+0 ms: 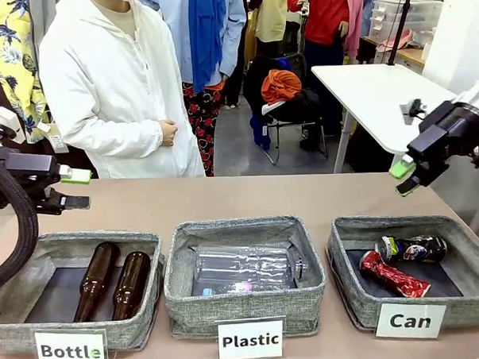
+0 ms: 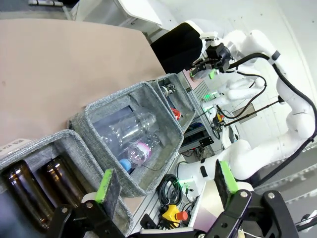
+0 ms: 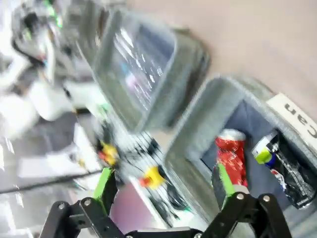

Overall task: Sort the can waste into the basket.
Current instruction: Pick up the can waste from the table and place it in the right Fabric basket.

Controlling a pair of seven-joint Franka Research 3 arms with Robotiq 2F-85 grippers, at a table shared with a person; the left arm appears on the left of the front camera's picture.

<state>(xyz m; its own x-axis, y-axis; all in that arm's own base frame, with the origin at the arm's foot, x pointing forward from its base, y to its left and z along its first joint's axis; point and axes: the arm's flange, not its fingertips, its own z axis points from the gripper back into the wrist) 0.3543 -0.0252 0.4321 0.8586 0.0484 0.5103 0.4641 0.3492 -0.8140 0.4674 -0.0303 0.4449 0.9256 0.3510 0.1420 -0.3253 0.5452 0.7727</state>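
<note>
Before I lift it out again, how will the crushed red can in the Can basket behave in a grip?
The red can looks crumpled and thin, so it is probably light and may dent further when squeezed. Its shiny skin could be slippery. Flattened as it is, lying beside the black can on the basket floor, it seems unlikely to roll.

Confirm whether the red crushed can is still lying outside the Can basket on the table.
No, the red can lies inside the Can basket, beside the black can.
</note>
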